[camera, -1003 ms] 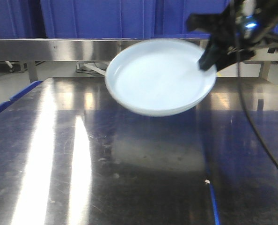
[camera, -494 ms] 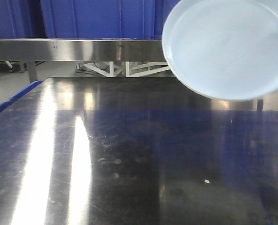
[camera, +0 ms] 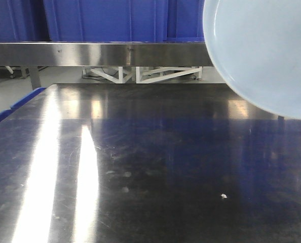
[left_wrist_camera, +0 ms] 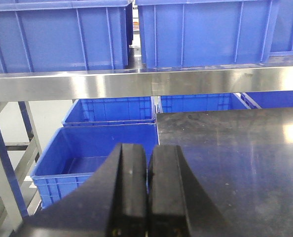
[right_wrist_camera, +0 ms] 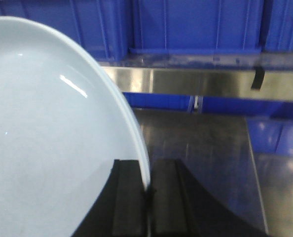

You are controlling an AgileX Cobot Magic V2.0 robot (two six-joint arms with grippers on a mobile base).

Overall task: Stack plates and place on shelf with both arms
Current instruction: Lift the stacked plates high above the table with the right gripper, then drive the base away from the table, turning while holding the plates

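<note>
A glossy white plate (camera: 262, 50) hangs in the air at the top right of the front view, tilted, with its face toward the camera. I cannot tell whether a second plate lies under it. In the right wrist view my right gripper (right_wrist_camera: 149, 170) is shut on the plate's (right_wrist_camera: 53, 123) rim, which fills the left of the frame. My left gripper (left_wrist_camera: 147, 150) is shut and empty, held above the table's left edge. Neither gripper shows in the front view. The shelf's steel rail (camera: 115, 53) runs across behind the table.
The scratched steel tabletop (camera: 140, 167) fills the foreground. Blue crates (camera: 105, 20) stand on the shelf above the rail. More blue crates (left_wrist_camera: 87, 153) sit low to the left of the table. The rail also shows in the wrist views (left_wrist_camera: 136, 84) (right_wrist_camera: 196, 81).
The plate has risen and moved right, toward the camera, from above the table's middle to the top right corner. The right arm has left the front view.
</note>
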